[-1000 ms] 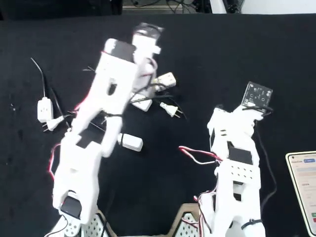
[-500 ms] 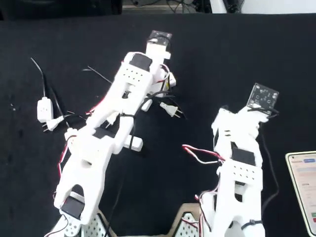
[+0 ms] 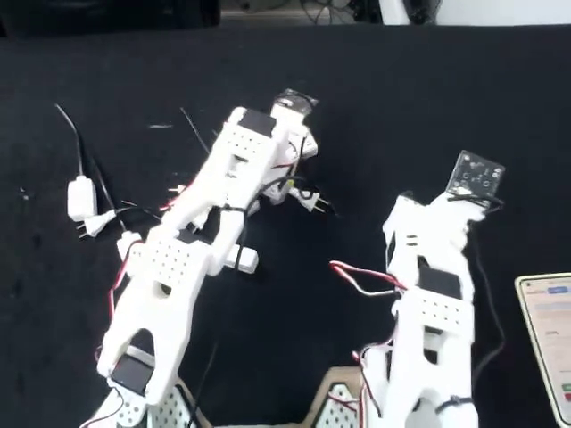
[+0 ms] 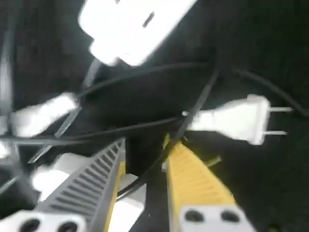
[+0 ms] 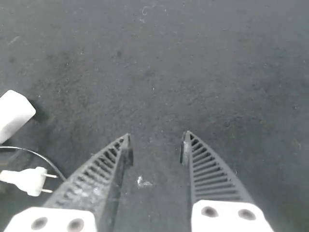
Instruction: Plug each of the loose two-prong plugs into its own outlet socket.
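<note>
From above, the left arm point(image 3: 192, 241) covers most of the white socket blocks beneath it; one outlet socket point(image 3: 243, 259) peeks out beside the forearm. The left wrist view is smeared, yet it shows the left end effector point(image 4: 145, 145) with its fingers apart and a black cable point(image 4: 193, 113) running through the gap, not pinched. The two-prong plug point(image 4: 236, 119) lies flat on the bench point(image 4: 270, 48) just beside the yellow fingertip point(image 4: 183, 164). Its long axis runs along the bench, prongs aimed away from the end effector, cord end toward it. A blurred socket block point(image 4: 130, 21) lies beyond.

The right end effector point(image 5: 154, 145) hangs partly open over bare bench, well apart from that plug. At the far left a second plug point(image 3: 96, 223) lies beside another socket point(image 3: 80, 198); whether they touch cannot be told. A phone point(image 3: 546, 330) is cut off at the edge.
</note>
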Tool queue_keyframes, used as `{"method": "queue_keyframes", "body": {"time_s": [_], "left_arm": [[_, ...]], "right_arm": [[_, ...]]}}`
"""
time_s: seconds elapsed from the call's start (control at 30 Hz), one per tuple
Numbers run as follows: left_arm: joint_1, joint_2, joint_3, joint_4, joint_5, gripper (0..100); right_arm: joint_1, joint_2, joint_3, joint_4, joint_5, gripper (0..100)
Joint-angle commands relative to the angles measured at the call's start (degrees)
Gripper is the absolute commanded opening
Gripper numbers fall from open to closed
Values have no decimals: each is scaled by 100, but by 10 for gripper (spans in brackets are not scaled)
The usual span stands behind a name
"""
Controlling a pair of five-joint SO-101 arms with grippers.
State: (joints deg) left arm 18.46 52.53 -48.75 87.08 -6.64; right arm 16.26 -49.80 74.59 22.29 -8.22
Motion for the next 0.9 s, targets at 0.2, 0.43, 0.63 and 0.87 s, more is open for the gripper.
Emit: {"method": "queue_keyframes", "body": {"time_s": [0.2, 0.43, 0.63, 0.87], "left_arm": [[-629, -273, -110, 1116, -659, 127], [-796, -774, 4, 1371, -721, 127], [-963, -1495, 1534, 870, -835, 127], [-1807, -2927, 4576, -1204, -1160, 128]], "right_arm": [[123, -154, -242, -114, -53, 166], [123, -154, -242, -114, -53, 166], [132, -154, -242, -114, -53, 166], [105, -154, -233, -114, -53, 166]]}}
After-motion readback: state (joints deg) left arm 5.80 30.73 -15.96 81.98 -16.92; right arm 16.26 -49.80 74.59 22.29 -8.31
